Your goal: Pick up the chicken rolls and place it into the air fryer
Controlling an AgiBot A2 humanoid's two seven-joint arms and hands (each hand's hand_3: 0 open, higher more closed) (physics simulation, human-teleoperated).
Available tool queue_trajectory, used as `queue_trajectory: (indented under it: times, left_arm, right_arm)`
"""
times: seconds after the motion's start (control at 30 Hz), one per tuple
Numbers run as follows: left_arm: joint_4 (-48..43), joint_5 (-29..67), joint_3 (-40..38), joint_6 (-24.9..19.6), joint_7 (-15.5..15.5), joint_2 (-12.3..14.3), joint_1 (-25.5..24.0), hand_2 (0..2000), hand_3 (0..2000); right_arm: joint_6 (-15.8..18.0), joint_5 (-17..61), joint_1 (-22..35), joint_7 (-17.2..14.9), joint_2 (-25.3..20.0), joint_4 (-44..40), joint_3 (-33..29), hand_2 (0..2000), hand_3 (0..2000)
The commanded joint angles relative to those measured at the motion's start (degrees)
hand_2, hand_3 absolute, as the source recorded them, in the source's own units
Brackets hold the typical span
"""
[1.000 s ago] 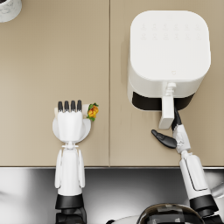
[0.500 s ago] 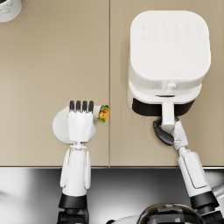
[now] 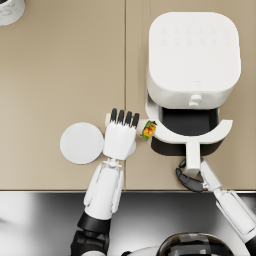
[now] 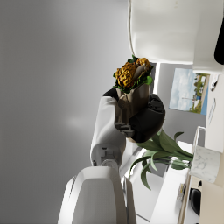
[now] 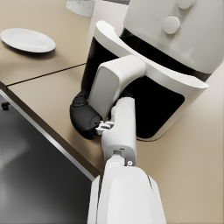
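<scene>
Beige counter: your left hand (image 3: pixel 120 140), gripping the paper-wrapped chicken roll (image 3: pixel 148 130), has moved beside the white air fryer's open drawer (image 3: pixel 220 134); your right hand (image 3: pixel 189 181) grips its handle.

You get bright, even, soft light over the beige worktop (image 3: pixel 60 75) in the head view, with only faint shadows beneath the plate (image 3: pixel 81 143) and the air fryer (image 3: pixel 192 60). The steel front edge (image 3: pixel 45 220) shows a dull sheen. Every picture looks slightly soft. In the left wrist view a pale grey haze fills one side.
</scene>
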Motion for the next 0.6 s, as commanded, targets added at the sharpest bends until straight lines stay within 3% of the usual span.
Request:
queue_trajectory:
  times: [0.03,0.2,0.6]
  left_arm:
    - [-0.58,0.00,2.35,0.00,0.00,1.77,2.92,2000,2000]
    - [1.30,-0.01,3.87,-0.02,0.00,3.80,5.29,2000,2000]
    - [4.13,0.00,10.12,-0.04,0.00,7.92,9.12,2000,2000]
  right_arm:
    - [-0.12,-0.02,-2.13,0.01,-9.20,6.92,5.74,2000,2000]
    - [-1.18,-0.08,-2.61,-0.01,-9.28,10.08,9.76,2000,2000]
    - [-3.55,-0.14,-9.21,-0.01,-12.43,15.04,9.67,2000,2000]
